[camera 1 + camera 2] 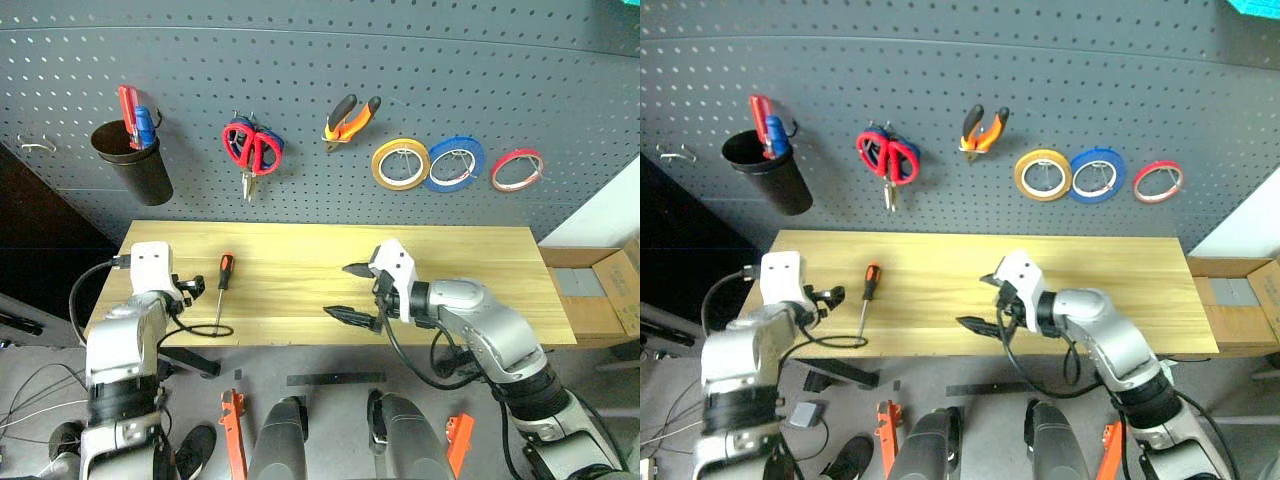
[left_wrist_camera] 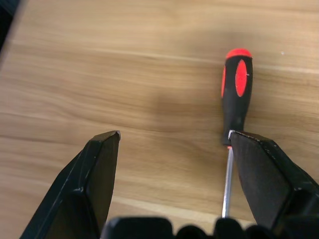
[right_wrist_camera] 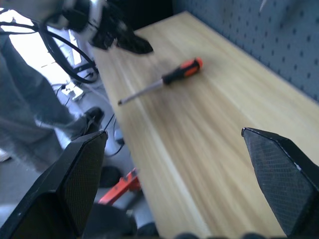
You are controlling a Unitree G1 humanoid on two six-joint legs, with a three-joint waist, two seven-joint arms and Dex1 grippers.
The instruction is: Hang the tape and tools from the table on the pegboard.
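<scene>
— What do your head cameras give you?
— You look forward and down from above the table's near edge, facing the pegboard; both eyes share that scene.
— And the wrists?
— Your left wrist sits close over the screwdriver. Your right wrist looks along the tabletop toward its left end, sharing that screwdriver.

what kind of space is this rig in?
Looks like a workshop or tool bench: a dark grey pegboard hung with pliers, scissors and tape rolls, over a light wooden table with a screwdriver lying on it.
</scene>
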